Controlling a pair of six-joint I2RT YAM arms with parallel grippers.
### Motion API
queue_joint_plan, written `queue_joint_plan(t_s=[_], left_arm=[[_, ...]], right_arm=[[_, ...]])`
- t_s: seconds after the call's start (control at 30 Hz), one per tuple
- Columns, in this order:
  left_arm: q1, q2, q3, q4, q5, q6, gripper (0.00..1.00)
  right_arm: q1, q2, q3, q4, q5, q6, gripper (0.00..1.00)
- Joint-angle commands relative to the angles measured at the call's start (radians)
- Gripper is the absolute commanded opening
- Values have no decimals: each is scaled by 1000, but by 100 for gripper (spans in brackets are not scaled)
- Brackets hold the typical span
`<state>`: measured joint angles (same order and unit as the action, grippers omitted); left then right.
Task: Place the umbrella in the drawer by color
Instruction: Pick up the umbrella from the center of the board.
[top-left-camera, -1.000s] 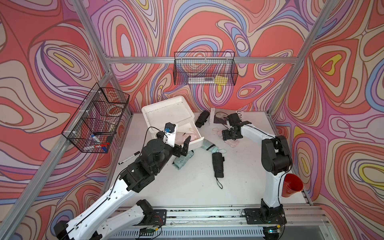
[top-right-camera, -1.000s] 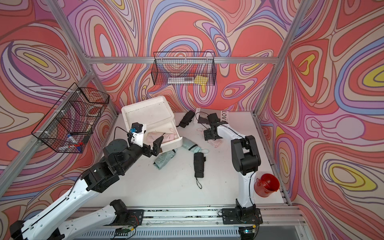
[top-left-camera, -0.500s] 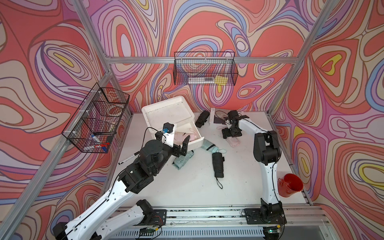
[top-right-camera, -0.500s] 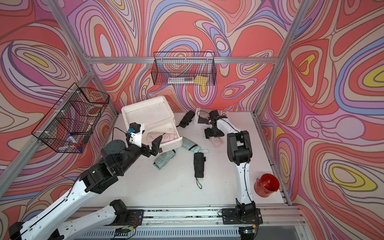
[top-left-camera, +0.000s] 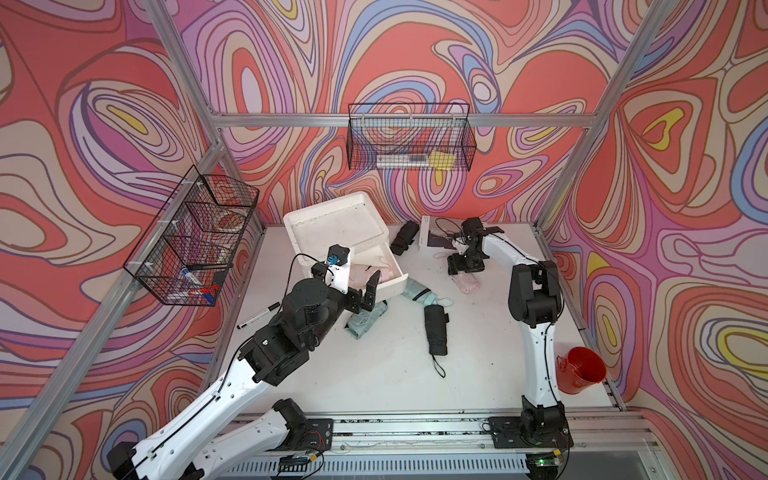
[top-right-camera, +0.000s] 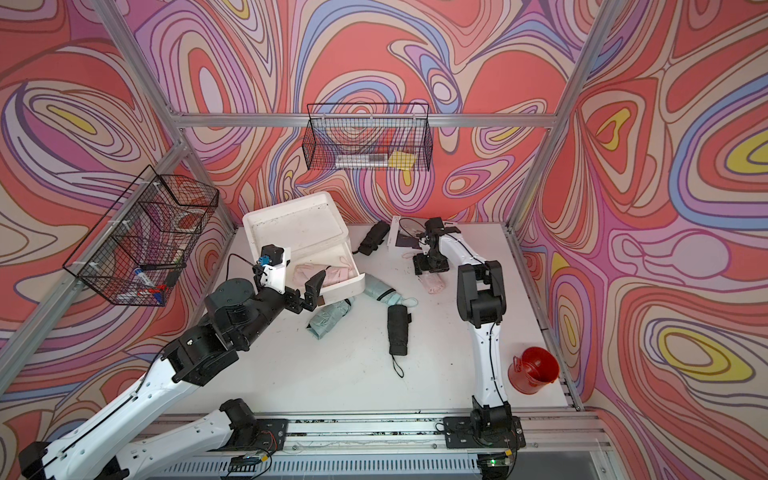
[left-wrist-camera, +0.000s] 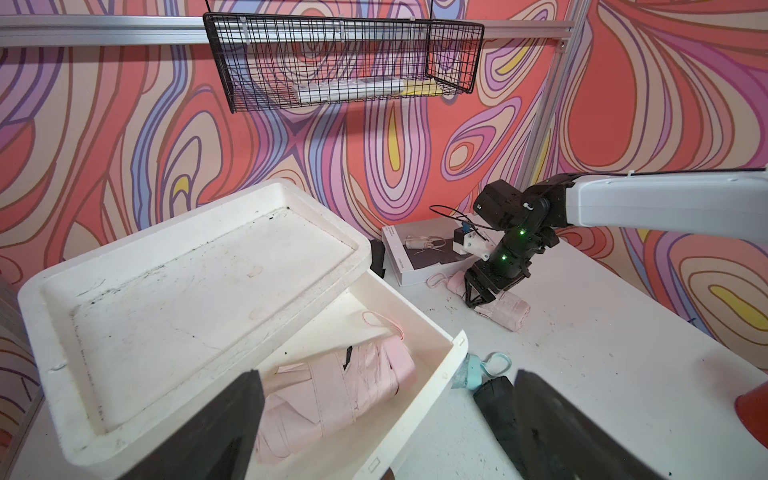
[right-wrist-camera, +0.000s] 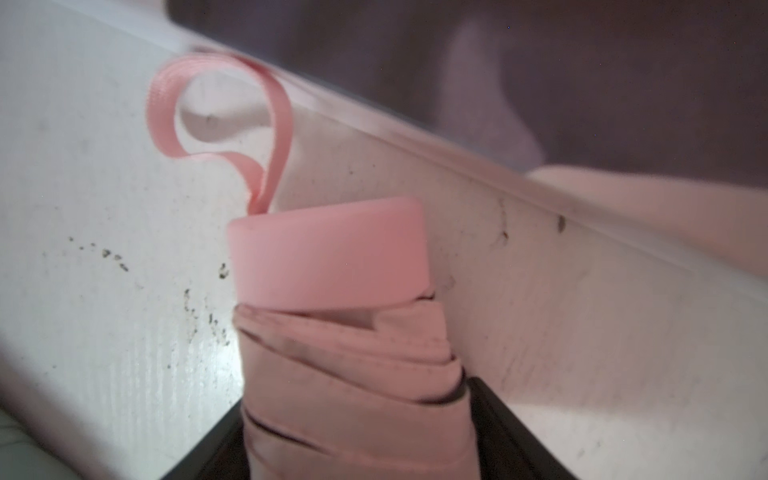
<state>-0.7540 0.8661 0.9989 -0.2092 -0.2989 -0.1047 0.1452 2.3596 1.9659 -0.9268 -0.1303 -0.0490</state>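
The pink umbrella (right-wrist-camera: 332, 257) is laid on the counter (top-left-camera: 374, 374), just beside a book (top-left-camera: 432, 237), and is being closed on from both sides by the right end effector (right-wrist-camera: 357, 399). The left end effector (left-wrist-camera: 386, 432) is held released, jaws wide, over the open drawer (top-left-camera: 395, 286), where a second umbrella (left-wrist-camera: 332, 390) is seen.
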Motion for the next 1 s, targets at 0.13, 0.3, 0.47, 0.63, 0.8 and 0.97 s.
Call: queue_joint_plan(t_s=[0.13,0.3,0.47,0.63,0.8,0.97], left_arm=[[-4,-5,-6,24,-13,5,99],[-4,-15,-6,24,-9,3,99],[-4,-27,-7,25,-7,2,99],[-4,-42,-16,37,-6,0,99],[-4,-35,-16,37,-6,-1,99],[-4,-28,-16,37,2,-6,99]], right_arm=[[0,-46,-73,-8,-105,28,46],[-1,-122,-143,42,-127,44,19],[-1,-191,-217,112,-138,84,0],[-1,-251,-247,139,-166,117,0],[-1,-353,-330,229,-197,177,0],[-1,-506,-475,405,-244,293,0]])
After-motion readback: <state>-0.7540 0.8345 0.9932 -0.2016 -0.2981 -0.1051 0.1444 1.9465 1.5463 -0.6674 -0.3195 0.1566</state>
